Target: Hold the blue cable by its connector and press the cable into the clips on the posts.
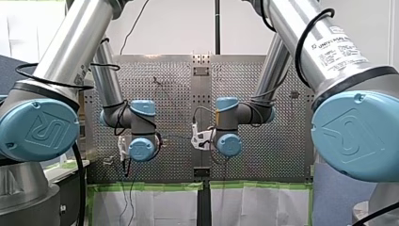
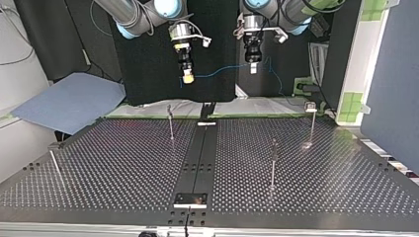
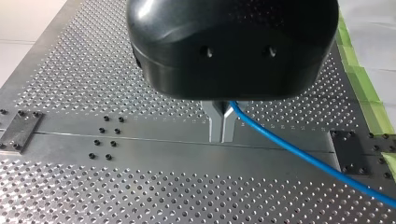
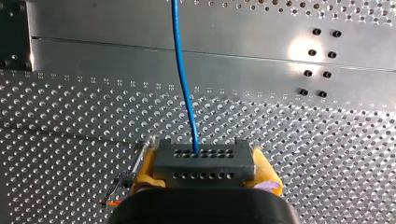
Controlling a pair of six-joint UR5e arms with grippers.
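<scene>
Aloft, left tool (image 3: 221,130) grips blue cable (image 3: 299,151), right tool (image 2: 188,76) its connector (image 4: 204,161).

Clips (image 2: 168,107) on the posts (image 2: 272,168) are too small to make out.

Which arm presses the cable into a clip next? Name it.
Probably left: my left pincer is shut on the thin blue cable and can steer it; my right pincer anchors the grey perforated connector.
</scene>
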